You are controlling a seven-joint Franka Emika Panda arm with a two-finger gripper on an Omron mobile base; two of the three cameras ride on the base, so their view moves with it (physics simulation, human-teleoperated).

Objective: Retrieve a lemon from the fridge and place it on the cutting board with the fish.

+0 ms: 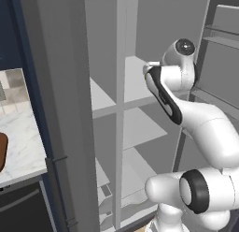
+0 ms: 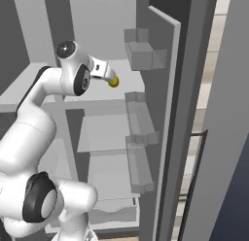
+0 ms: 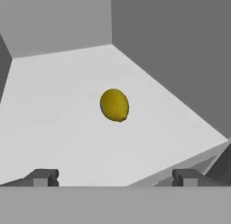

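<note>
Hand view: lemon (image 3: 114, 105) sits alone on a pale grey fridge shelf (image 3: 54, 123), near the back corner where 2 walls meet, well clear of either wall. Gripper (image 3: 115, 177) spread wide, 2 dark fingertips (image 3: 43, 177) showing low in the view, nothing between them; lemon lies ahead on the centreline, apart from both tips. Right base view: arm reaches into the open fridge (image 2: 160, 65) at the upper shelf, lemon (image 2: 113, 82) just past the hand. Left base view: edge of the cutting board (image 1: 2, 151) on the table (image 1: 21, 147) to the left, outside the fridge. Step in hand, by my reading: approach for the pick. Next move calls for advancing until the tips straddle the fruit, then closing; a round lemon may roll if nudged.
</note>
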